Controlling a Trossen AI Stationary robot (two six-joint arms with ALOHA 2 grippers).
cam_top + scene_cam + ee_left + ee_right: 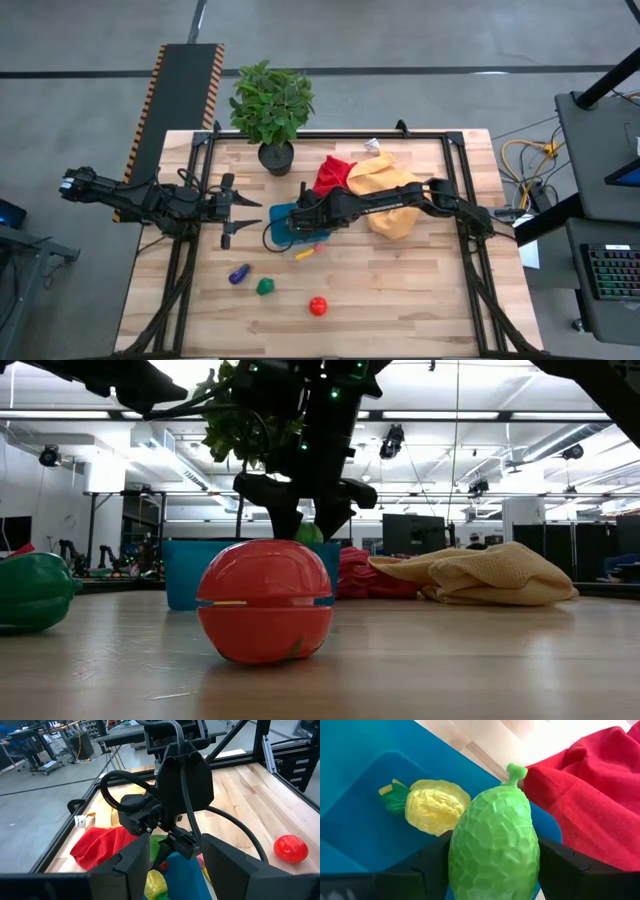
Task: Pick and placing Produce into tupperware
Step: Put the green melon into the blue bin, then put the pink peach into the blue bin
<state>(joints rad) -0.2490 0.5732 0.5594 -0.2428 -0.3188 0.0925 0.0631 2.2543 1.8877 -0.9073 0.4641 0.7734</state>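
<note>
The teal-blue tupperware (283,228) sits mid-table, and a yellow bumpy toy fruit (436,806) lies on its floor. My right gripper (303,213) reaches in from the table's right and hangs over the tupperware, opening around a green bumpy toy fruit (494,845). The low view shows that gripper (309,520) just above the tupperware's rim (190,545). My left gripper (238,211) waits open at the tupperware's left side, its fingers (132,865) empty. A red toy tomato (318,306), a green piece (265,287) and a purple piece (238,273) rest on the near table. My right gripper is letting go of the green fruit's wide body (465,865), one dark finger on each side. The fingers (285,510) point down from above. The fruit is lifted clear, over the tupperware's floor, with its stalk end (516,771) pointing away from the wrist.
A red cloth (333,172) and a yellow cloth (385,195) lie bunched at the tupperware's far right, under my right arm. A potted plant (272,110) stands at the far edge. A small yellow and pink piece (306,252) lies just near of the tupperware.
</note>
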